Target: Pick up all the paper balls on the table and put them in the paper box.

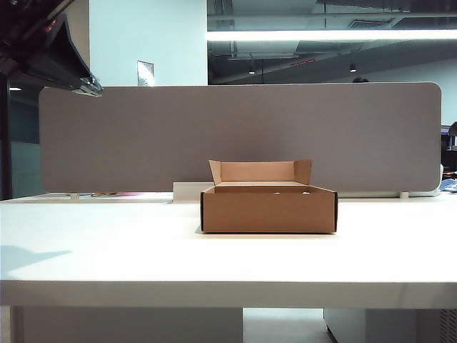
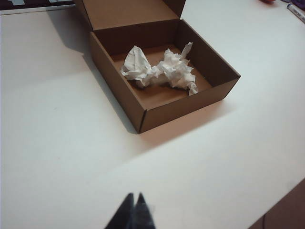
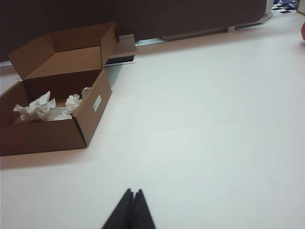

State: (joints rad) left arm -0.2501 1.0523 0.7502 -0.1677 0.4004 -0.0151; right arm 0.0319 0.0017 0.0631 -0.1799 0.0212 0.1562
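The brown paper box [image 1: 268, 209] stands open in the middle of the white table [image 1: 107, 243], its back flap upright. Two white crumpled paper balls lie side by side inside it, one [image 2: 138, 67] touching the other [image 2: 177, 70]; the right wrist view shows them too [image 3: 40, 109] [image 3: 74, 101]. My left gripper [image 2: 135, 195] is shut and empty, held above bare table short of the box's near corner [image 2: 140, 130]. My right gripper [image 3: 133, 192] is also shut and empty, off to the side of the box [image 3: 93, 112] over bare table. A dark part of my left arm [image 1: 53, 61] shows at the exterior view's top left.
A grey fabric divider panel [image 1: 235, 136] closes off the back of the table. A low white block [image 1: 187, 191] sits just behind the box. A pen [image 2: 296, 12] lies near the far edge, and something red [image 3: 303, 31] at the table's side.
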